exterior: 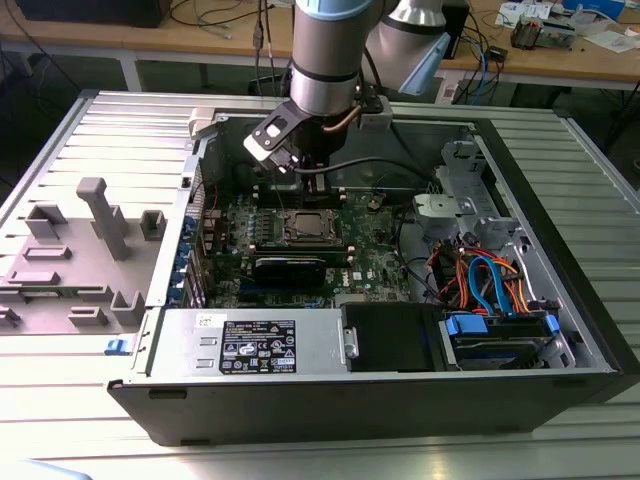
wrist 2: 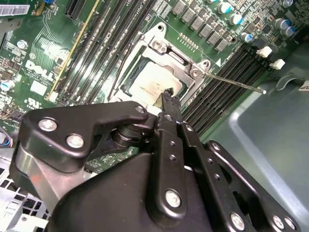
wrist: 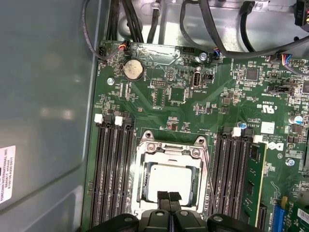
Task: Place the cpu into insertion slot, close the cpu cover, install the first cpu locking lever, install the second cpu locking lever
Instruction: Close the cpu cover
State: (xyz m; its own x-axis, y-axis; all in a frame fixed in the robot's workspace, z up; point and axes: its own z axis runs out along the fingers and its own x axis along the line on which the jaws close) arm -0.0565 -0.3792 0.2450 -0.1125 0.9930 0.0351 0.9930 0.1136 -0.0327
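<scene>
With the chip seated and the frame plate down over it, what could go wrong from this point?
The end effector hangs just above the cpu, its fingertips together; dropping further could press on the chip's metal top. A thin locking lever sticks out over the memory slots; a glancing push might skid off it into them. The cpu cover appears down but may not be latched.

I see the gripper [wrist 2: 168, 98] with its black fingers pressed together, tips resting at the edge of the cpu [wrist 2: 149, 83], which sits in the insertion slot [wrist 2: 126, 82]. The cpu cover [wrist 2: 186, 65] lies down around it. One thin locking lever [wrist 2: 234, 83] sticks out over the black memory slots [wrist 2: 227, 79] beside the socket.
</scene>
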